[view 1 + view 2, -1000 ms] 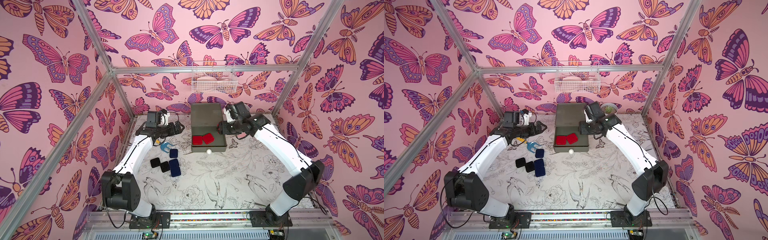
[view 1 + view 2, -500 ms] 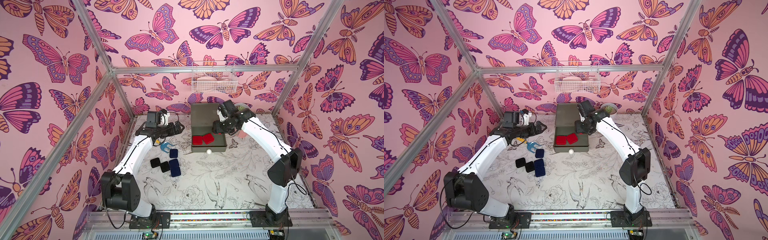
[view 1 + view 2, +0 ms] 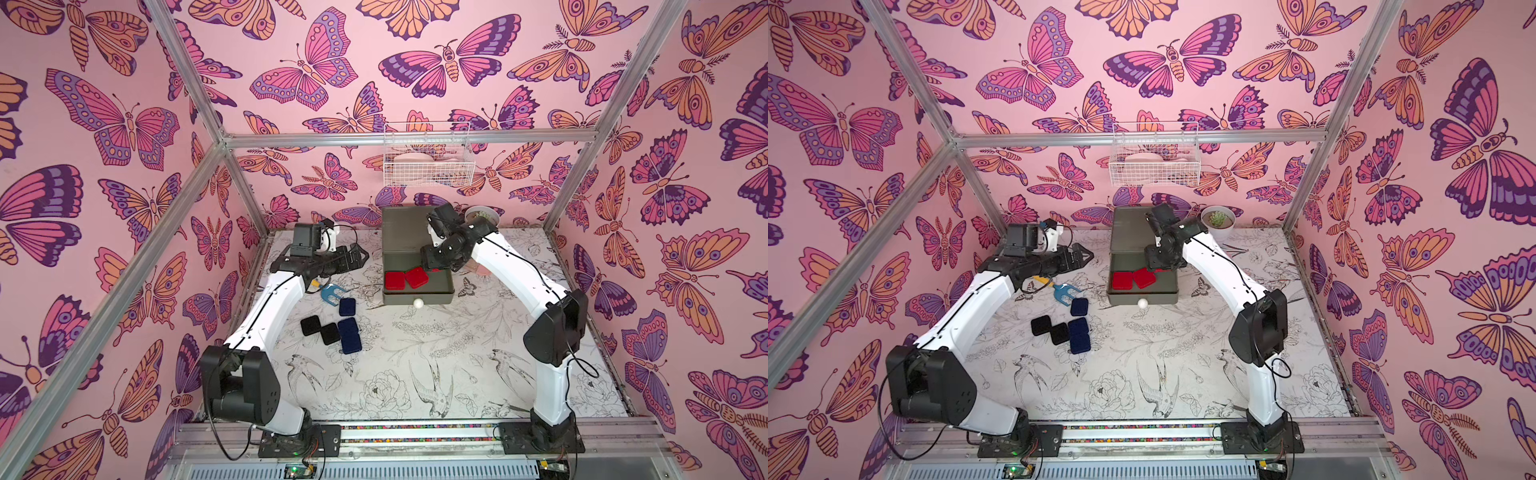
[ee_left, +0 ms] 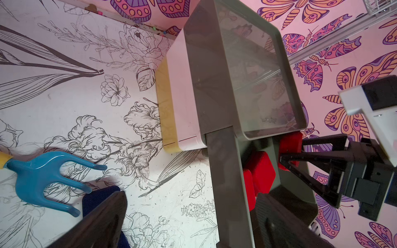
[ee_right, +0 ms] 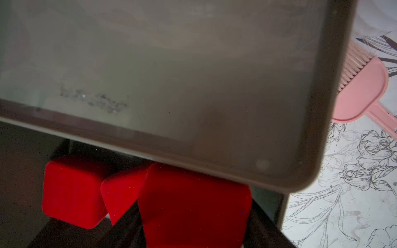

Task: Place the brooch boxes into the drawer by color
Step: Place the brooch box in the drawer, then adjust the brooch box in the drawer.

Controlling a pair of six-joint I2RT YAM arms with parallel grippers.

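The drawer chest stands at the back with its olive-green top drawer pulled out. Two red brooch boxes lie in it. My right gripper hangs over the drawer's back right part, shut on a third red brooch box that fills the gap between its fingers. Two black brooch boxes and navy ones lie on the mat to the left. Above them, my left gripper hovers open and empty, left of the chest.
A blue-and-yellow tool lies by the navy boxes. A pink brush rests on the mat right of the chest. A potted plant stands at the back right. A white wire basket hangs on the back wall.
My right arm has swung left and down from beside the chest, bringing the red box over the open drawer. The left arm has not moved.
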